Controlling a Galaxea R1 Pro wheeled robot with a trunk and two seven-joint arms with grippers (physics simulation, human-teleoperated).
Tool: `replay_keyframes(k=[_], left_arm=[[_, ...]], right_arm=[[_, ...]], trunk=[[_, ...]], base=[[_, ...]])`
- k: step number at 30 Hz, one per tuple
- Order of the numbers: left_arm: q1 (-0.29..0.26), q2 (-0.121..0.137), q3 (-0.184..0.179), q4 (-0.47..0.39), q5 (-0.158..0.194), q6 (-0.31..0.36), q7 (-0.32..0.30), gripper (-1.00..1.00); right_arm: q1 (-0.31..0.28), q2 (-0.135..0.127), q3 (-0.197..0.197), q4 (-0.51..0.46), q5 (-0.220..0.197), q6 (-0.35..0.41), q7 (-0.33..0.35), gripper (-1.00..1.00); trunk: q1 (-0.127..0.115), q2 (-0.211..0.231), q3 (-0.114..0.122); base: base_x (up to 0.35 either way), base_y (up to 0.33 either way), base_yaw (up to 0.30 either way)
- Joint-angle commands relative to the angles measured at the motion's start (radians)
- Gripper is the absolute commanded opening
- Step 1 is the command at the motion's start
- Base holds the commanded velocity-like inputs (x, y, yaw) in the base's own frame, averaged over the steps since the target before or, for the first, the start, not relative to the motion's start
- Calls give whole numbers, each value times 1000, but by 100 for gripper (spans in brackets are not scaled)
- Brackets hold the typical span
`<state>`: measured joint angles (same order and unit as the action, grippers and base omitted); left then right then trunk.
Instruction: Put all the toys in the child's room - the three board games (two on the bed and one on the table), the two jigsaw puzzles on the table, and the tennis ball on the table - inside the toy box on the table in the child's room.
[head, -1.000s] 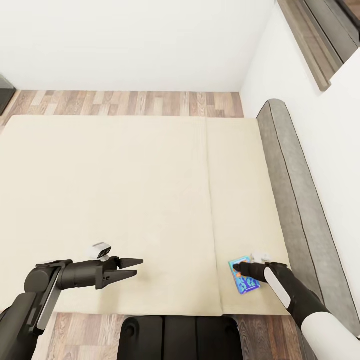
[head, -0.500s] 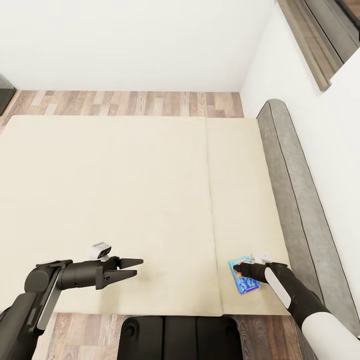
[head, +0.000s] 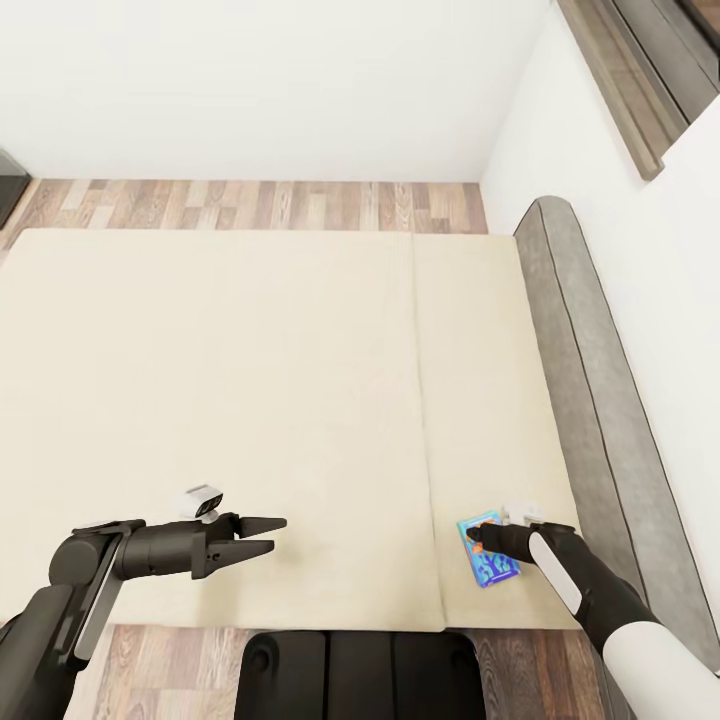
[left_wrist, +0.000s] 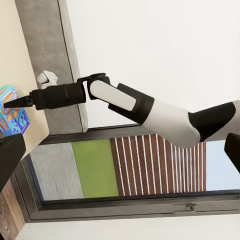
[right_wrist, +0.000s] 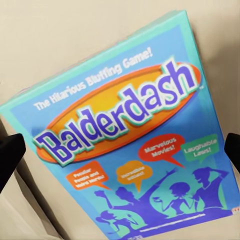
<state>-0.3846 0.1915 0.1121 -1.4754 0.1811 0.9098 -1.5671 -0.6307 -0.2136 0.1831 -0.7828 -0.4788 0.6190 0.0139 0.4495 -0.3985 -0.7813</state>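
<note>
A small blue "Balderdash" board game (head: 493, 566) lies flat on the cream bed (head: 250, 380), on its narrow right section close to the front edge. My right gripper (head: 474, 538) hangs just above the box's far end, open. In the right wrist view the box (right_wrist: 125, 135) lies between the two dark fingertips (right_wrist: 10, 157), which are spread to either side of it. My left gripper (head: 272, 535) is open and holds nothing, hovering low over the bed's front left part. The left wrist view catches the box (left_wrist: 11, 112) and the right arm (left_wrist: 125, 102).
A grey padded headboard (head: 590, 400) runs along the bed's right side against the white wall. Wood plank floor (head: 260, 205) lies beyond the bed. My dark base (head: 360, 675) stands at the bed's front edge. A window (left_wrist: 125, 170) is in the wall beyond the headboard.
The right forearm has sunk very slightly over the blue box. The left arm and the box have not moved.
</note>
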Motion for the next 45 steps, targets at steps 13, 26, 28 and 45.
replay_keyframes(k=[13, 26, 28, 45], left_arm=[[0, 0, 0, 0, 0, 11, -4, 100], [1, 5, 10, -1, 3, 9, -4, 100], [1, 7, 12, -2, 7, 8, -4, 100], [3, 24, 13, -9, 34, 9, -4, 100]], right_arm=[[-8, -3, 3, -2, 0, 0, 1, 100], [-25, -4, 3, 2, 0, -2, 0, 100], [-28, -6, 3, 3, 0, -2, 0, 100], [-31, -11, 3, 8, 1, -2, -1, 100]], trunk=[[1, -2, -10], [1, -2, -10], [1, -2, -10], [1, -2, -10]], base=[[0, 0, 0], [0, 0, 0], [0, 0, 0], [0, 0, 0]])
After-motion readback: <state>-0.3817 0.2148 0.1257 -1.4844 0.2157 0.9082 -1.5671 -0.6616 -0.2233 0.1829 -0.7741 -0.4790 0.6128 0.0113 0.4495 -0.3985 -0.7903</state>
